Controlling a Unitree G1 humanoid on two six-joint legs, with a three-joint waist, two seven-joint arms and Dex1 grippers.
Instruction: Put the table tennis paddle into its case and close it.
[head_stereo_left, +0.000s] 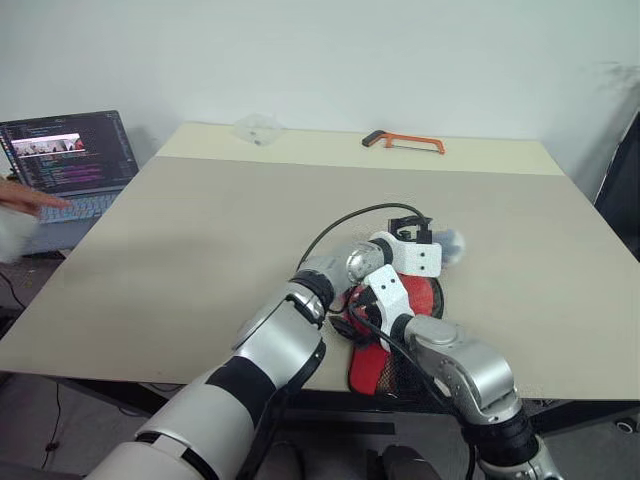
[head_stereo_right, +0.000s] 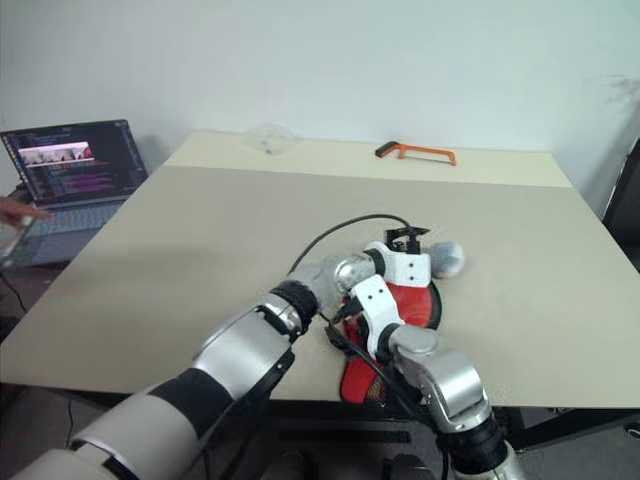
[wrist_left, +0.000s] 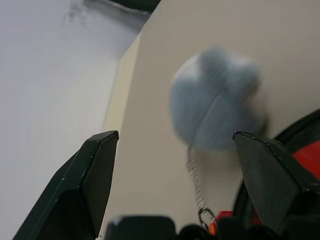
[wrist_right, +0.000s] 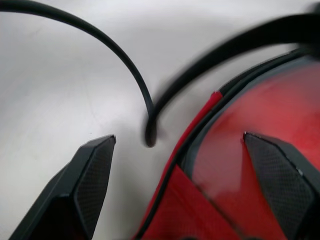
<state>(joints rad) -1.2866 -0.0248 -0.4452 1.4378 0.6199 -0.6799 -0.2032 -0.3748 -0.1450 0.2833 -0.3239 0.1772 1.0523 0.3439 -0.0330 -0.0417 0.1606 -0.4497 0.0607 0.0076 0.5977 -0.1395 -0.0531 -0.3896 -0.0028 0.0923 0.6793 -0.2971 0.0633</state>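
Note:
The case (head_stereo_left: 385, 368), red with black trim and mesh, lies near the table's front edge. Its round end (head_stereo_left: 422, 297) is red like the table tennis paddle's face; I cannot tell paddle from case there, and the handle is hidden. My left arm reaches across over it. The left gripper (wrist_left: 175, 135) is open, nothing between its fingers, and points at a small pale round pouch (head_stereo_left: 452, 245) on a coiled cord just beyond the case. My right gripper (wrist_right: 180, 137) is open low over the case's black-trimmed edge (wrist_right: 200, 135).
A black cable (head_stereo_left: 340, 225) loops from my left wrist over the table (head_stereo_left: 250, 220). At the back lie an orange hacksaw (head_stereo_left: 405, 141) and a clear bag (head_stereo_left: 257, 128). An open laptop (head_stereo_left: 70, 160) stands left of the table, a person's hand (head_stereo_left: 20, 197) on it.

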